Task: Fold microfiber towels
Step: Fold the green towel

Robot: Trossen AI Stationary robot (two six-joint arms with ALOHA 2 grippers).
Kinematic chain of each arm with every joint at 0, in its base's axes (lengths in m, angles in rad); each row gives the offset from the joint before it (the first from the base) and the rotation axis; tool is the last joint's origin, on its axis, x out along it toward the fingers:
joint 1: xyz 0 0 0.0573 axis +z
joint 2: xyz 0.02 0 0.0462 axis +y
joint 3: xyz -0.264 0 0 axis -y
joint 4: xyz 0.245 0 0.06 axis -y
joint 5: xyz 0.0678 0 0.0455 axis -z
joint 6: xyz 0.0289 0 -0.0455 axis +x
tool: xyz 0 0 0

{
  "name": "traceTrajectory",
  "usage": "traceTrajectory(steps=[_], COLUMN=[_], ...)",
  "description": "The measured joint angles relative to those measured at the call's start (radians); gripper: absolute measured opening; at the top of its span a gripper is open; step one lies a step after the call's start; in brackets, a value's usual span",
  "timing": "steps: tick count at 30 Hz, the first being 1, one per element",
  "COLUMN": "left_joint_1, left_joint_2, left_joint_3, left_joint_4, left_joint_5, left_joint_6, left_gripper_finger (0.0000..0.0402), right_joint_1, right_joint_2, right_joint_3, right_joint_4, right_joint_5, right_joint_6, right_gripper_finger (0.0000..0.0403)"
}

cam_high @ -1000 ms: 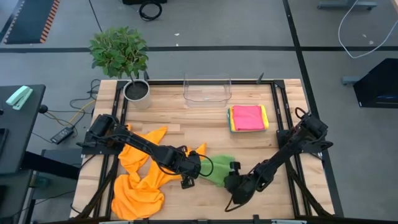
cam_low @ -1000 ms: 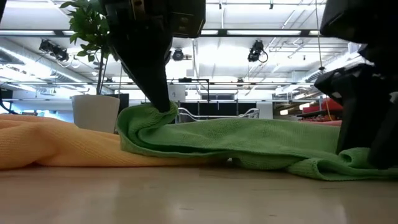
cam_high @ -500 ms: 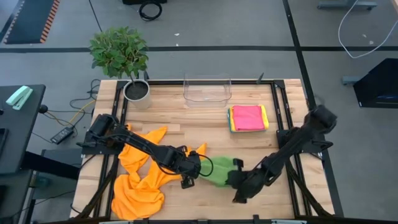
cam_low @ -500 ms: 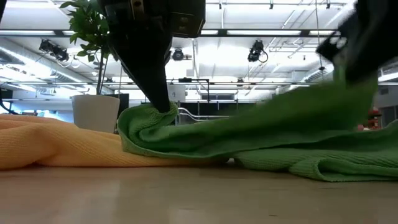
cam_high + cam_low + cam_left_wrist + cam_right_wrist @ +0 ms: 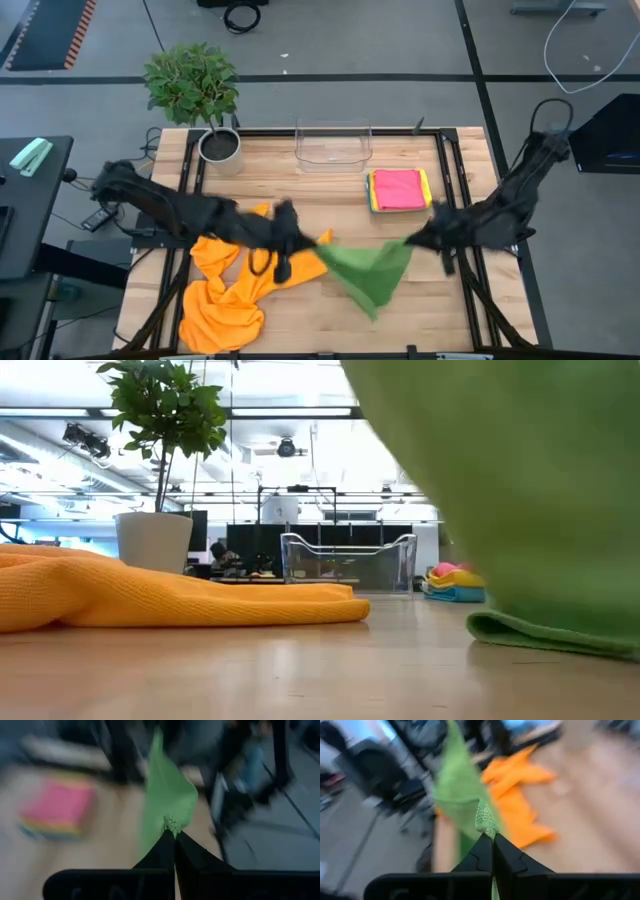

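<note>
Over mid-table, both my grippers are up off the wood with the green towel (image 5: 368,272) stretched between them. Left gripper (image 5: 318,244) has its jaws clamped tight on one corner; right gripper (image 5: 408,243) is pinched shut on the opposite corner. Cloth hangs below the two as a downward triangle, its lower tip near the front edge of the table (image 5: 300,195). Low view shows the bottom fold of it resting on the wood, the rest filling the upper right of the shot.

Orange towels (image 5: 228,288) lie crumpled at front left, under my left arm, one part spread toward table centre. Folded stack (image 5: 399,190) with pink on top, yellow and blue edges showing, sits at back right. Clear bin (image 5: 333,146) is just beside it at back centre. Potted plant (image 5: 197,95) is at the back left corner.
</note>
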Motion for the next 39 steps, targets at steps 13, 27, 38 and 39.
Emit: traceTrajectory(steps=[13, 27, 38, 39], left_joint_1=[0.262, 0.004, 0.043, 0.050], left_joint_2=[-0.071, -0.006, -0.013, -0.015], left_joint_3=[-0.001, 0.003, 0.014, 0.029], left_joint_4=[0.182, -0.194, -0.132, -0.132], left_joint_5=[0.247, 0.323, 0.291, 0.263], left_joint_6=[0.157, 0.057, 0.061, 0.085], left_gripper_finger=[0.0005, 0.0004, 0.0005, 0.0005], right_joint_1=[-0.239, 0.059, 0.067, 0.065], right_joint_2=[-0.159, 0.168, 0.148, 0.142], right_joint_3=[0.310, 0.230, 0.317, 0.335], right_joint_4=[-0.222, -0.589, -0.648, -0.661], right_joint_5=[-0.066, -0.191, -0.090, -0.061], right_joint_6=[-0.315, 0.235, 0.178, 0.164], right_gripper_finger=[0.0005, 0.0005, 0.0005, 0.0005])
